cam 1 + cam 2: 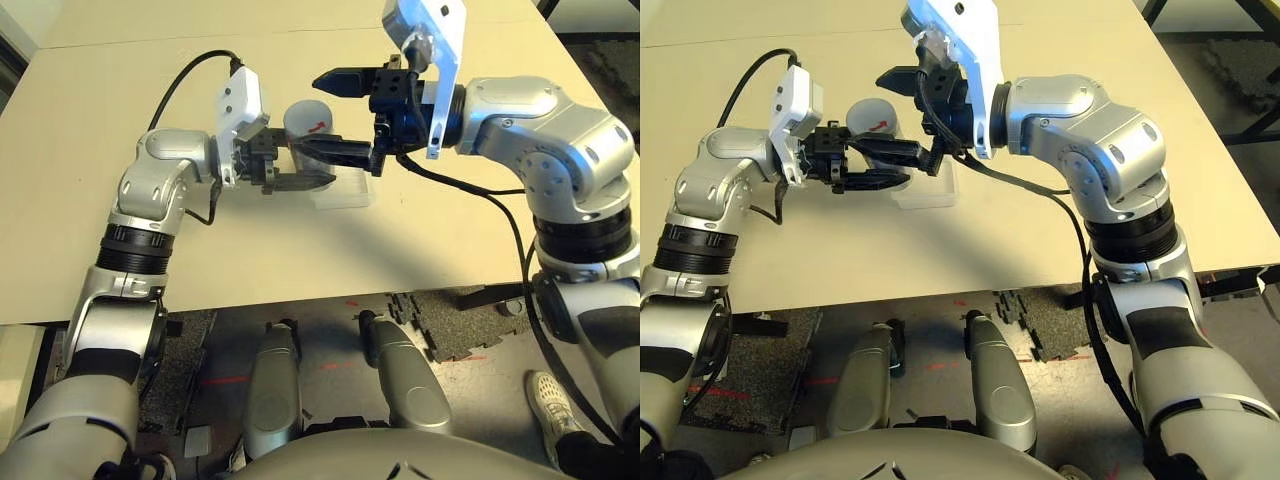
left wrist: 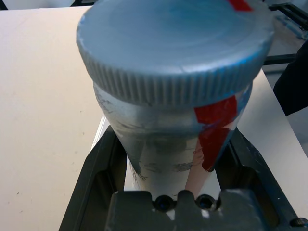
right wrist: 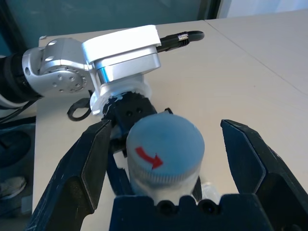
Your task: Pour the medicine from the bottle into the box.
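My left gripper (image 2: 173,137) is shut on the body of the bottle (image 1: 305,120), a clear cylinder with a red and white label. It holds the bottle above the table, near upright. The round grey cap (image 3: 163,147), marked with a red arrow, sits on the bottle. My right gripper (image 3: 166,127) is open, one finger on each side of the cap and neither touching it. The box (image 1: 345,192), a shallow clear tray, lies on the table under both grippers, partly covered by them. The medicine is hidden.
The tan table (image 1: 150,270) stretches wide around the box, with its front edge close to my body. Black cables (image 1: 470,190) hang from both wrists. Dark foam mats (image 1: 450,330) and a person's shoe (image 1: 545,395) are on the floor below.
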Action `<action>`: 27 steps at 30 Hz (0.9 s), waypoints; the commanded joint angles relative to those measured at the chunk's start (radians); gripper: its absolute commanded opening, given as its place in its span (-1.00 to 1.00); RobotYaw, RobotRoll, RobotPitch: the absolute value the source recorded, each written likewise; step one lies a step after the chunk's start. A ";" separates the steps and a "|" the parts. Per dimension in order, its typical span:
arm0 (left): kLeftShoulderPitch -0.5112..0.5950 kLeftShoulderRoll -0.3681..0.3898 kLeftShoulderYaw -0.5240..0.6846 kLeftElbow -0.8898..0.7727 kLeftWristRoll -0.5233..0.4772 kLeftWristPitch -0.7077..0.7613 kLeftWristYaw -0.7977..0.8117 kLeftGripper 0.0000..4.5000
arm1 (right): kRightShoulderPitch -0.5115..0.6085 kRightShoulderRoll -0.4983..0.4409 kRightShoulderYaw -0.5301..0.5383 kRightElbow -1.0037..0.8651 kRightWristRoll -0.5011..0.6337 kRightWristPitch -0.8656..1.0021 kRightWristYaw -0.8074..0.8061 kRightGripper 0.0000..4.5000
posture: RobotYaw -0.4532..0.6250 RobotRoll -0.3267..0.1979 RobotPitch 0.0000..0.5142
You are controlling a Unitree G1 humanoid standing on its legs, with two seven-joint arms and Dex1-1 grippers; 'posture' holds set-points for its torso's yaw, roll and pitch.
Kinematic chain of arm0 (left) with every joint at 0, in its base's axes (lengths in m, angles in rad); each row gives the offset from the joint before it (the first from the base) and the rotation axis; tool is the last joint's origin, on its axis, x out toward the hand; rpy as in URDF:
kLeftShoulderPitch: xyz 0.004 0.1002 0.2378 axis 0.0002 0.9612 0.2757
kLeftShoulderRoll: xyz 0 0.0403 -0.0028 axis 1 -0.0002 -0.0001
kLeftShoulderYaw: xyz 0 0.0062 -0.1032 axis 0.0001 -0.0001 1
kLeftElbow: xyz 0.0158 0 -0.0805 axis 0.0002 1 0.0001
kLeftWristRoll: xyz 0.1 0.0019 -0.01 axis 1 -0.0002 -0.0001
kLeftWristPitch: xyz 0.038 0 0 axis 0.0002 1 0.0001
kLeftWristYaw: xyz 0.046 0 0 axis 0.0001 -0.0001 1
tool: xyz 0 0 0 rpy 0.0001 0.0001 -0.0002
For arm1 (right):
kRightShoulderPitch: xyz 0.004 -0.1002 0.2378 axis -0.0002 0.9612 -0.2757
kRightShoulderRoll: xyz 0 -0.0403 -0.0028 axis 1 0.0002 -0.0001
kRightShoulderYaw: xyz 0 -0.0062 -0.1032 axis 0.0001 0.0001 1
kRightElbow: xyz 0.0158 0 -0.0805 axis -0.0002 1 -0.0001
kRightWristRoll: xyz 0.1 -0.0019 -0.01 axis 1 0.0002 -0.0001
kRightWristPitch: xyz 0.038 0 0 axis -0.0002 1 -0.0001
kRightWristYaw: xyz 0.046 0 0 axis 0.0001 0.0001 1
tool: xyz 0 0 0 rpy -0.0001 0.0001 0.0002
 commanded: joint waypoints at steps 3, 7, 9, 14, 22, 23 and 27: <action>0.006 -0.009 -0.007 -0.040 -0.001 0.005 0.005 0.23 | 0.002 0.011 -0.005 0.041 -0.042 -0.031 -0.006 1.00 | -0.11 0.25 -0.16; 0.015 -0.010 -0.006 -0.053 -0.005 0.011 0.010 0.23 | 0.010 0.005 -0.023 0.058 -0.052 -0.038 -0.009 1.00 | -0.11 0.25 -0.16; 0.019 -0.008 -0.004 -0.056 -0.006 0.013 0.011 0.23 | 0.015 -0.008 -0.039 0.060 -0.051 -0.036 -0.009 1.00 | -0.11 0.25 -0.16; 0.021 0.001 0.001 -0.043 -0.003 0.007 0.014 0.23 | 0.040 -0.058 -0.096 0.039 -0.028 -0.004 -0.014 1.00 | -0.11 0.25 -0.17; 0.011 0.008 0.005 0.000 0.006 -0.017 0.008 0.23 | 0.110 -0.180 -0.205 -0.052 0.055 0.091 -0.015 1.00 | -0.15 0.25 -0.18; 0.007 0.007 0.005 0.012 0.008 -0.023 0.006 0.23 | 0.117 -0.188 -0.213 -0.070 0.069 0.108 -0.011 1.00 | -0.16 0.25 -0.18; -0.014 -0.001 0.001 0.055 0.019 -0.047 0.000 0.23 | 0.124 -0.167 -0.220 -0.130 0.127 0.165 -0.022 1.00 | -0.18 0.25 -0.19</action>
